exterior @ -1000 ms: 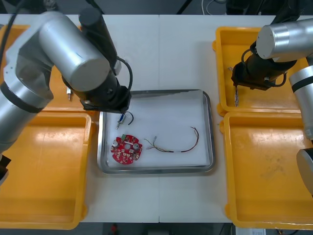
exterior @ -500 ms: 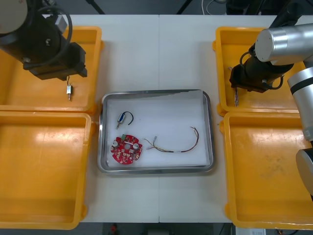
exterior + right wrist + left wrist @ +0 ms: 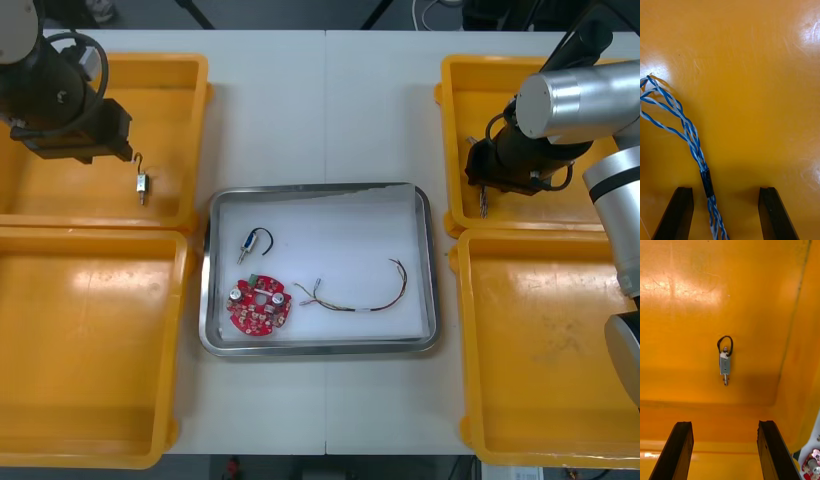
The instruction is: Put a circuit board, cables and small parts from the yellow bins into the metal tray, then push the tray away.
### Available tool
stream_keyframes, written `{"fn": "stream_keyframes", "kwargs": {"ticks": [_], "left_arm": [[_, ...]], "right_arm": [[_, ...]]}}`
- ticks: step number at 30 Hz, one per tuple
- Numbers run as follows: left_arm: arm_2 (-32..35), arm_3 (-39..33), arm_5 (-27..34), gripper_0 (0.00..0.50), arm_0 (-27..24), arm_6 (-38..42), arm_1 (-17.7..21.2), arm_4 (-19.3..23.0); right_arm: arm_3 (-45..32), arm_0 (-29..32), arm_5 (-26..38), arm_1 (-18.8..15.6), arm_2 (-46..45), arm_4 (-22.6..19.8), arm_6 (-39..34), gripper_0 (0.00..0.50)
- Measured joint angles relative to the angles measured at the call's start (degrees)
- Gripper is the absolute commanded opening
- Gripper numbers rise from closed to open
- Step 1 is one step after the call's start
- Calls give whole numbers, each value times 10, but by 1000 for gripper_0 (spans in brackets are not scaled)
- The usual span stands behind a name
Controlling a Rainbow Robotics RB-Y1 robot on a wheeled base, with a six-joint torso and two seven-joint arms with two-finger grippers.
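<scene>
I read the left gripper (image 3: 724,425) with fingers apart, over the far-left yellow plastic bin (image 3: 60,190); 1 small metal part with a black wire loop (image 3: 725,365) lies near that bin's right edge. The right gripper (image 3: 725,189) is likewise apart, straddling the twisted blue and white cable (image 3: 688,135) in the far-right yellow bin (image 3: 560,200). The white-lined metal tray (image 3: 340,220) holds the round red circuit board (image 3: 258,306) at its near-left corner and the thin red and yellow cable (image 3: 360,303) beside it.

Table and floor
A light table (image 3: 300,100) is seen, divided by a seam (image 3: 325,120) running from near edge to far; dark floor (image 3: 290,12) is shown beyond the far edge.
</scene>
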Motion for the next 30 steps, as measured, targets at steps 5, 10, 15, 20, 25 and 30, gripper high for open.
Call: {"fn": "stream_keyframes", "kwargs": {"ticks": [5,10,15,20,25,30], "left_arm": [[-2,42,-56,500,0,0,0,0],[-33,77,-114,500,0,0,0,0],[-67,104,-142,500,0,0,0,1],[-85,124,-163,500,0,0,0,1],[-88,150,-192,500,0,0,-2,1],[-94,175,-213,500,0,0,-6,2]], "right_arm": [[0,0,0,0,0,0,0,0],[0,0,1,0,0,0,0,0],[-21,1,42,0,0,5,0,0],[-85,7,116,0,-7,22,0,0],[-143,10,183,0,-23,22,0,0],[-207,11,256,-4,-26,10,0,0]]}}
